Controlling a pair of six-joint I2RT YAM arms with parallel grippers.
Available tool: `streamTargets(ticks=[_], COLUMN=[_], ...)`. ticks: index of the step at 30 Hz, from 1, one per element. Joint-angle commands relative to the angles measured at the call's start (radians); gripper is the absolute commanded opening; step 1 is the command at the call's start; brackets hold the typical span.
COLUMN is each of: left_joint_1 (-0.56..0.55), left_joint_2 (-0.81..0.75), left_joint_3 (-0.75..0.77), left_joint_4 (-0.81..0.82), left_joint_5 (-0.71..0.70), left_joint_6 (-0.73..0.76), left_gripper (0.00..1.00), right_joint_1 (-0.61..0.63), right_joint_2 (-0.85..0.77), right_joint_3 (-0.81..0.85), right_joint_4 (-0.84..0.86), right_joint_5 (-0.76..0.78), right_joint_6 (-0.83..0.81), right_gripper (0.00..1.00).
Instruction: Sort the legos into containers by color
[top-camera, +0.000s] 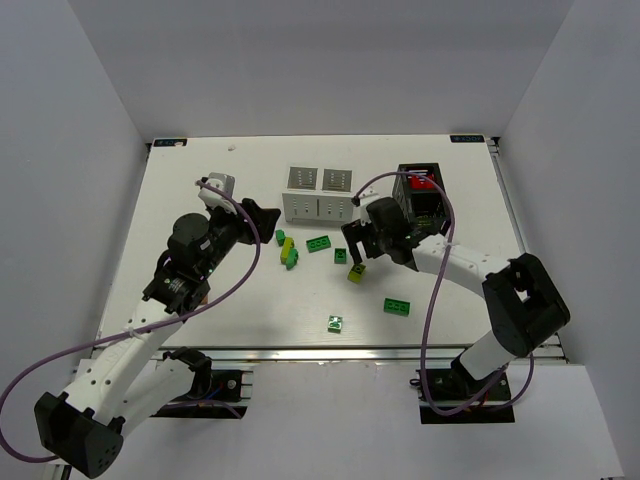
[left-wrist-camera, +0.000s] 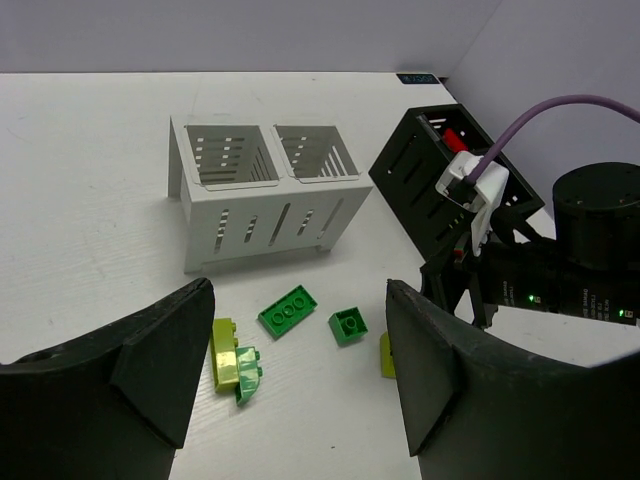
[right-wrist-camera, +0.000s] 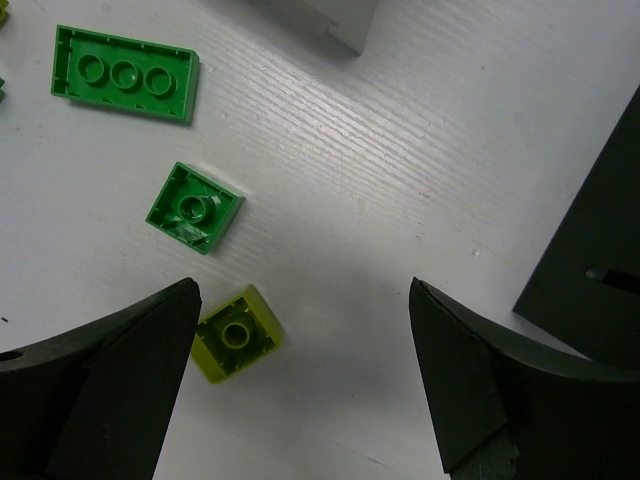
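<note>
Top view: a few red bricks (top-camera: 424, 183) are already in the black box (top-camera: 425, 200), right of the white box (top-camera: 320, 196). The green and yellow-green legos (top-camera: 319, 244) lie loose on the surface (top-camera: 270, 310) in front of the white box, so most of the sorting is left, I'd say.

Left wrist: my left claw (left-wrist-camera: 300, 375) hovers wide open and empty, facing the white box, whose bins look bare.

Right wrist: my right claw (right-wrist-camera: 300, 375) points down, fingers apart, with a yellow-green brick (right-wrist-camera: 235, 336) just beside one finger, ungripped.
</note>
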Motion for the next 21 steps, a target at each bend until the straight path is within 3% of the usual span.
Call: streamTargets(ticks=[1,21], left_joint_1=[0.002,0.002], left_joint_2=[-0.004,-0.006], left_joint_3=[-0.004,-0.007], left_joint_4=[0.009,0.014], left_joint_5=[0.002,0.005], left_joint_6=[0.016,0.020], left_gripper=[0.79,0.79], right_joint_1=[0.002,0.014], right_joint_2=[0.014,0.118], right_joint_3=[0.011,-0.009], right_joint_4=[0.010,-0.004], right_joint_5=[0.014,-0.006], right_joint_6=[0.108,0.162], right_gripper=[0.89,0.85])
